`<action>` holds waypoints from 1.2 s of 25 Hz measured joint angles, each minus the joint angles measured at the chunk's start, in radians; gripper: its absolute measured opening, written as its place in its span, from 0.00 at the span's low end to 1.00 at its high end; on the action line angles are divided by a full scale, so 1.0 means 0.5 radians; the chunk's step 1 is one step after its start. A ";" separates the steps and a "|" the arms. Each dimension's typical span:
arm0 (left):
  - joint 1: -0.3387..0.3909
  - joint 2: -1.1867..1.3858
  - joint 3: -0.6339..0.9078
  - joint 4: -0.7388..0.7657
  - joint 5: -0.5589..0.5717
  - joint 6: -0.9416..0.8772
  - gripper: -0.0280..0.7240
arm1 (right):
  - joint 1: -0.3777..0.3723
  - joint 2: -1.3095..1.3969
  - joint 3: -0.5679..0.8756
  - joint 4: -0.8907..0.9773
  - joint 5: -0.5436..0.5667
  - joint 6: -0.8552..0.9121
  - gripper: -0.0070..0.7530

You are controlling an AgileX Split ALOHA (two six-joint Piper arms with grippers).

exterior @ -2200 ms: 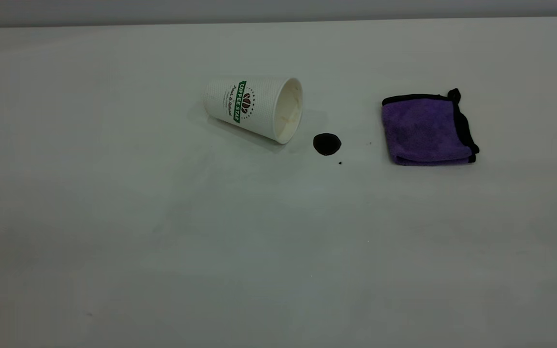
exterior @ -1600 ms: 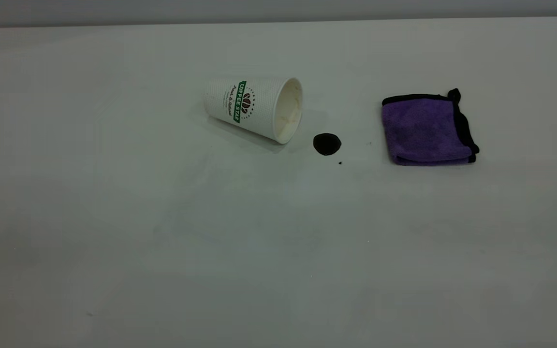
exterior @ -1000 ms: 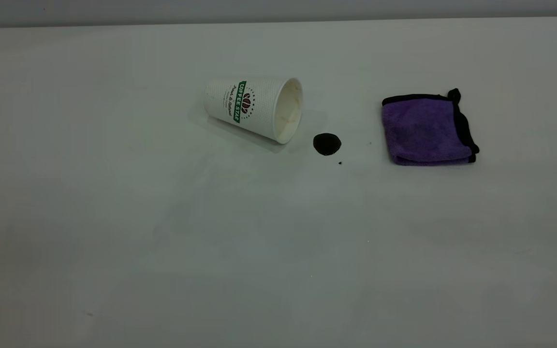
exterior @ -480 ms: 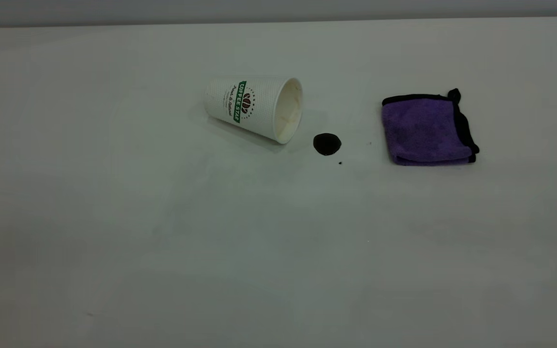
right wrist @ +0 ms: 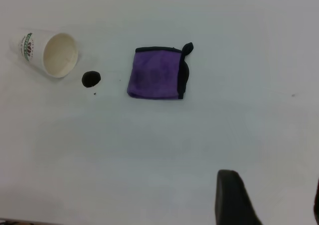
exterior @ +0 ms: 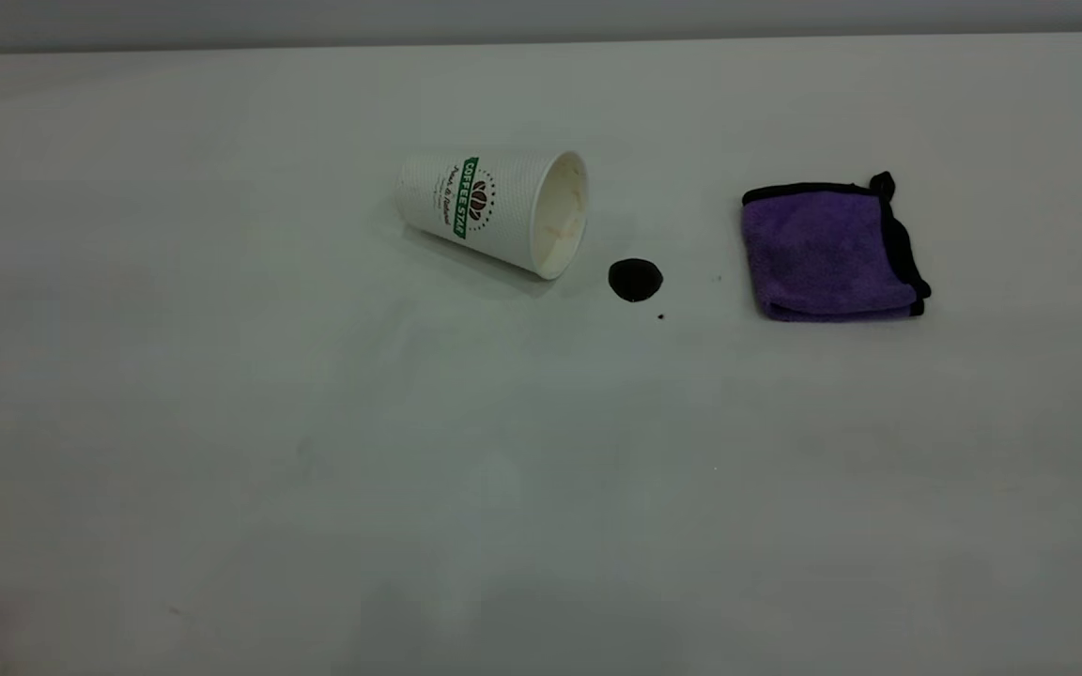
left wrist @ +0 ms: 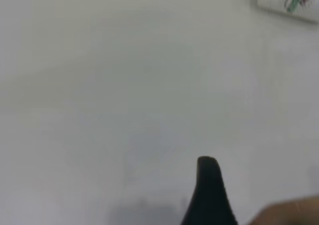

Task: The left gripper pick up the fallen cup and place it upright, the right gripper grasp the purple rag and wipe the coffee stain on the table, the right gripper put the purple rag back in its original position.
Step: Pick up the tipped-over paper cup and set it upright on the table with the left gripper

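Left tool (left wrist: 212, 195): one dark finger visible in its wrist view, opening not discernible, nothing held; well short of the cup.
Cup (exterior: 494, 211): on its side on the desk (exterior: 316, 469), mouth toward the coffee stain (exterior: 636, 280). Advice: grip across the body, lift clear, stand it away from the blot.
Purple rag (exterior: 830, 249): folded, beyond the stain.
Right tool (right wrist: 234, 197): well apart from the rag, opening not discernible.

Purple rag (exterior: 827, 252), black edging
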 joint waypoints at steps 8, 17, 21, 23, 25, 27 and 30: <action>-0.243 0.805 -0.202 -0.303 -0.439 0.372 0.82 | 0.000 0.000 0.000 0.001 0.000 0.000 0.57; -0.846 1.606 -0.489 -0.020 -0.729 0.140 0.82 | 0.000 0.000 0.000 0.001 0.000 0.000 0.57; -1.055 1.940 -0.710 0.331 -0.748 -0.296 0.82 | 0.000 0.000 0.000 0.001 0.000 0.000 0.57; -1.138 2.101 -0.832 0.490 -0.754 -0.586 0.82 | 0.000 -0.001 0.000 0.001 0.000 0.000 0.57; -1.210 2.277 -0.963 0.698 -0.754 -0.879 0.82 | 0.000 -0.001 0.000 0.001 0.000 0.000 0.57; -1.285 2.435 -1.082 0.911 -0.756 -1.142 0.82 | 0.000 -0.001 0.000 0.001 0.000 0.000 0.57; -1.367 2.668 -1.272 1.281 -0.792 -1.545 0.82 | 0.000 -0.001 0.000 0.001 0.000 0.000 0.57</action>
